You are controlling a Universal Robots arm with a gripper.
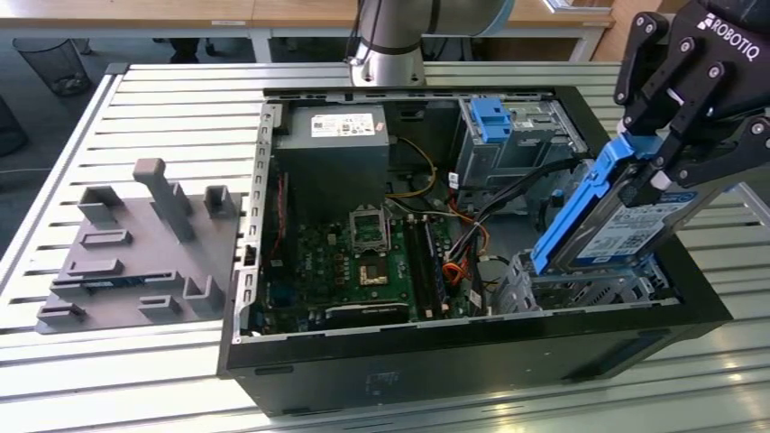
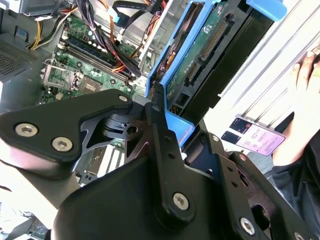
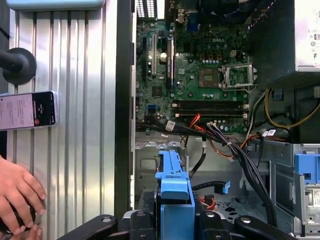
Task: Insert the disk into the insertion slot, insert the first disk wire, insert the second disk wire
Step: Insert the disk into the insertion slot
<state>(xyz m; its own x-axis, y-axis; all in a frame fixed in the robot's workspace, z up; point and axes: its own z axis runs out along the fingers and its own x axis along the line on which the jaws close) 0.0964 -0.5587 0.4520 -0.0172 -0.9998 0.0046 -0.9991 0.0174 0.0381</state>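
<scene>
Ribbed aluminium table [image 1: 157,99] slats carry everything you are working over. In the exterior view, the open black computer case [image 1: 481,334] fills the middle. A grey plastic fixture plate [image 1: 132,253] with upright pegs lies right beside it at nine o'clock. Inside the case, the grey box-shaped power supply [image 1: 331,149] sits toward eleven o'clock, with the green motherboard [image 1: 361,262] just below it toward the centre. Your black gripper [image 1: 655,176] comes in at two o'clock and is clenched on the flat rectangular disk [image 1: 619,225] with a silver-white label, pinching its bright blue plastic carrier. The disk is tilted steeply, top end toward one o'clock. Its lower end is at the mouth of the insertion slot [image 1: 590,289], the low silver-grey perforated metal cage at the case's four o'clock corner. You cannot tell whether the edge has entered. A taller grey metal cage [image 1: 529,135] with a blue plastic latch [image 1: 488,117] stands at one o'clock. In the first wrist view, a dark smartphone [image 3: 27,110] lies on the slats beside the case, near a person's hand [image 3: 17,197].
</scene>
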